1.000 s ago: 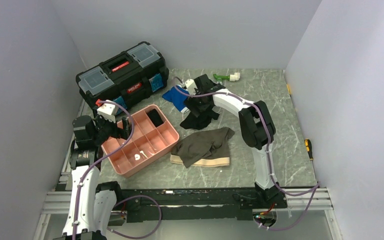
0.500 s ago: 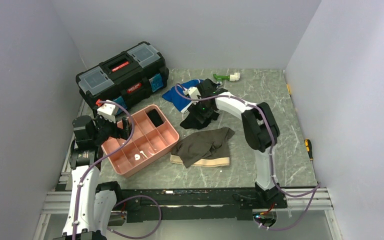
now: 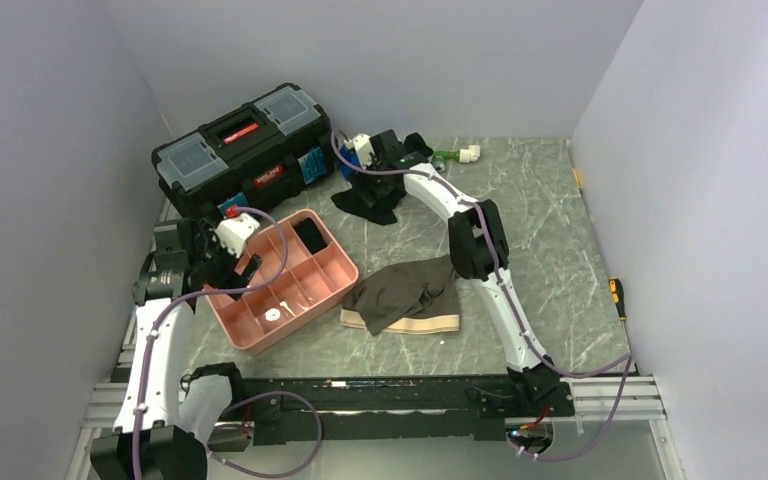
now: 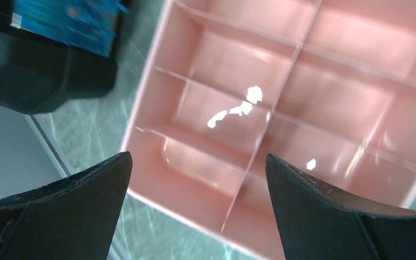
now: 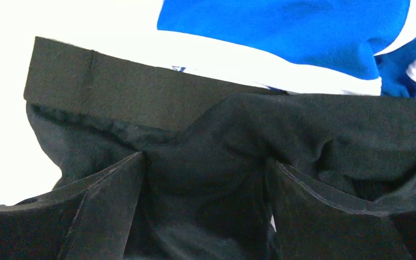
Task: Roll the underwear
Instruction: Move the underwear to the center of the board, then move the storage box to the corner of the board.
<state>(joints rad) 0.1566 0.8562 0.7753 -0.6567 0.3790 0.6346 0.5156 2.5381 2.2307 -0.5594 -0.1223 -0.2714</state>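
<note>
- The underwear (image 3: 405,290) is seen crumpled on the table (image 3: 550,230) near its front edge, just right of the pink tray (image 3: 317,290). Its beige waistband (image 3: 400,323) is turned toward the arm bases, and it lies well apart from both grippers.
- The left gripper (image 4: 196,157) is held above the tray's left side, with its jaws spread wide over the compartments.
- Two small white pieces (image 3: 273,313) are seen in a middle compartment, and a black item (image 3: 310,233) in the far one.
- A yellow-handled tool (image 3: 616,296) is seen at the table's right edge.
- Farther back, the right arm is stretched toward the rear. The right gripper (image 5: 205,158) is set on the black garment (image 5: 141,97); its jaws stand fairly wide, with the fabric bunched between them and pressed against both fingers.
- A blue-and-white garment (image 5: 281,32) is seen just beyond the black one, touching it.
- A black toolbox (image 3: 245,150) stands at the rear left, and a green-and-white object (image 3: 453,154) lies at the far edge.
</note>
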